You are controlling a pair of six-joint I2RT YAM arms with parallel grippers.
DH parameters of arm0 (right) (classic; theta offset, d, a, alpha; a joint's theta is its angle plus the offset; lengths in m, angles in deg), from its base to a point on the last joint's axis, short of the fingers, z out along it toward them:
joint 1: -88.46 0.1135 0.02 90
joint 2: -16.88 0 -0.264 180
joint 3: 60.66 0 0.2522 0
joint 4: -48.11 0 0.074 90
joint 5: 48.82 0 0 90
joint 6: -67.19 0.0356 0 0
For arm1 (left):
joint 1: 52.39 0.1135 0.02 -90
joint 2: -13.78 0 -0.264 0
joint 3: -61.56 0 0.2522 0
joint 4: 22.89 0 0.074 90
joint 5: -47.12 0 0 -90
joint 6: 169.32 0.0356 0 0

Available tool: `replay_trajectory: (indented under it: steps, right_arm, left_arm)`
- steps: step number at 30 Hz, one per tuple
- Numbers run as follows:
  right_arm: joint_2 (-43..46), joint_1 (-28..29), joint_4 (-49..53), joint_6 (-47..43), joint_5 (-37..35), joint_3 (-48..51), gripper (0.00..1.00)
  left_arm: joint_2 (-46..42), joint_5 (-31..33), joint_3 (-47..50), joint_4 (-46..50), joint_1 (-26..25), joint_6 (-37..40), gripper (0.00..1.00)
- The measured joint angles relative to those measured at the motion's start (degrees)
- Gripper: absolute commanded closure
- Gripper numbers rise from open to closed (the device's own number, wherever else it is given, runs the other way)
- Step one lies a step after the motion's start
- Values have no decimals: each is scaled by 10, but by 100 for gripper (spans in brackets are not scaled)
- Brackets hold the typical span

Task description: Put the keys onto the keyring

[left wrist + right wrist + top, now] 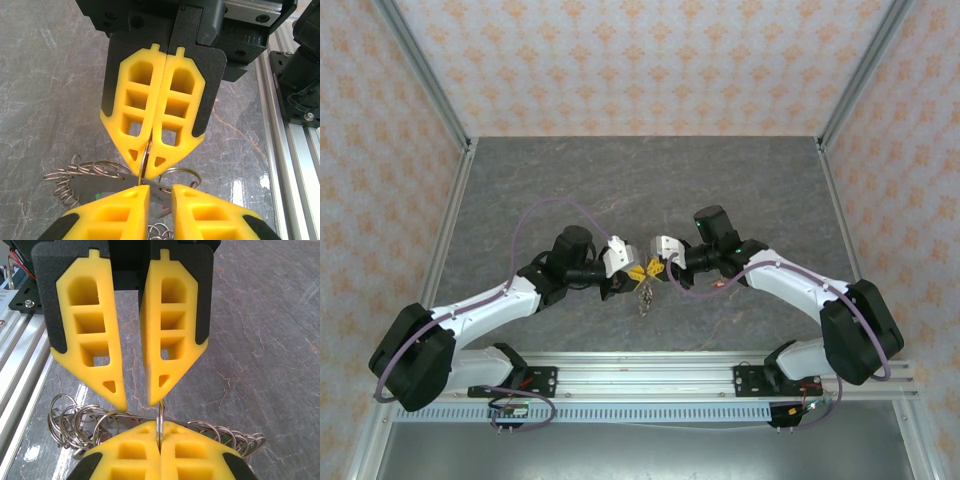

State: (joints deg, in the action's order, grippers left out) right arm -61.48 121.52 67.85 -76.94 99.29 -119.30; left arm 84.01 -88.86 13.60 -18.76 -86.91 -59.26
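Top external first: where do the two arms stand?

Both reach in over the grey table (720, 190) and meet in the middle of it, left gripper (637, 271) and right gripper (656, 267) tip to tip. The keyring (645, 297) dangles just beneath them, off the table.

Which one has hold of it?

The right. Seen from the right wrist, the right gripper (159, 432) has its yellow fingers pressed flat together, and the thin wire of the keyring (160, 415) stands up out of the seam. The left wrist agrees: the right gripper (148, 157) is closed on that wire.

And the left one?

Parted, gripping nothing. From the right wrist, the left gripper (139, 402) shows a clear gap, with one fingertip just above the wire. Whether it touches, I cannot tell.

Anything else hanging there?

Wire loops (75, 415) bunch out on both sides of the fingers, and from the left wrist a flat grey strip (100, 182) lies among them.
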Motion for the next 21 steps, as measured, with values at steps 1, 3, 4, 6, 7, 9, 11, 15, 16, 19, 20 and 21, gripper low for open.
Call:
replay_trajectory:
  steps: [1,3,4,6,7,9,11,15,16,19,20,21]
  right_arm:
    - [0,0,0,0,0,0,100]
    - [0,0,0,-1,0,0,100]
    - [0,0,0,-2,0,0,100]
    - [0,0,2,-2,0,0,100]
    - [0,0,2,-2,0,0,100]
    - [-1,0,4,-4,2,0,100]
    - [-2,0,4,-4,4,0,100]
    - [-2,0,-6,3,15,1,100]
    - [-2,0,-10,5,17,2,100]
    - [-3,-1,-13,14,19,7,100]
    - [-4,-1,-13,17,19,7,100]
    - [-4,-1,-14,21,19,7,100]
  left_arm:
    - [-1,2,0,0,0,0,80]
    - [-5,11,0,2,-2,0,79]
    - [-9,15,0,2,-3,0,79]
    - [-22,28,1,2,-4,0,77]
    - [-26,32,1,1,-4,0,77]
    - [-30,37,2,-2,-4,0,77]
    - [-27,39,2,0,-4,0,77]
    - [-5,35,0,0,-4,0,77]
    - [2,31,-2,1,-4,0,77]
    - [17,22,-9,1,-4,0,80]
    - [19,19,-10,1,-3,0,82]
    - [20,16,-11,2,-3,0,85]
